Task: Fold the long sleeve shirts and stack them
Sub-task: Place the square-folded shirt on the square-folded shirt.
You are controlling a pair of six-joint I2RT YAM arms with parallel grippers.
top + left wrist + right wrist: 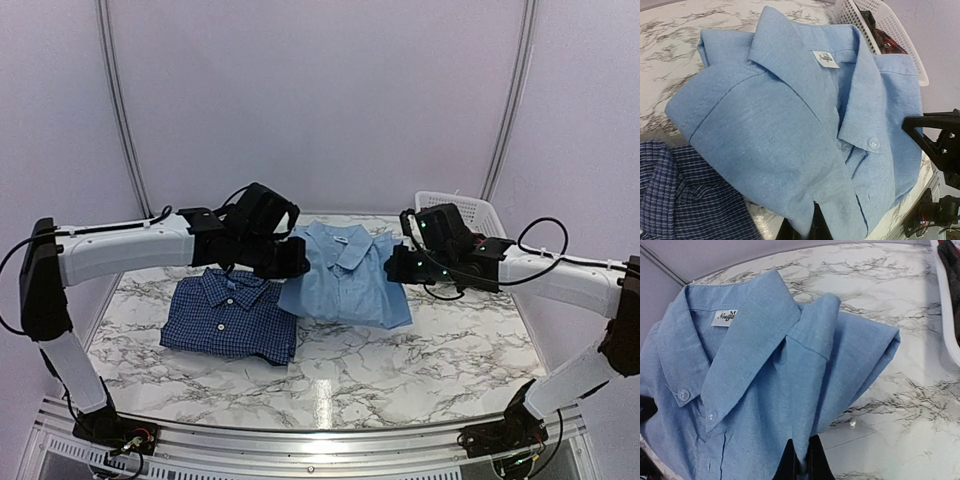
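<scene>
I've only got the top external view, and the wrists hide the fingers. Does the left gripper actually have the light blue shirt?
Observer: Yes. The left gripper is shut on the light blue shirt, at its edge nearest the checked shirt.
Operator: And the right?
Observer: The right gripper is shut on a fold at that shirt's other side.
Operator: Anything in the basket?
Observer: Yes, dark and red items lie inside the white basket.

You have white perforated basket (482, 210) at worktop's far right corner, dark and red items (884, 38) inside, unclear what. Worktop (400, 360) white marble-patterned, grey veins; metal rail (320, 442) along near edge.
</scene>
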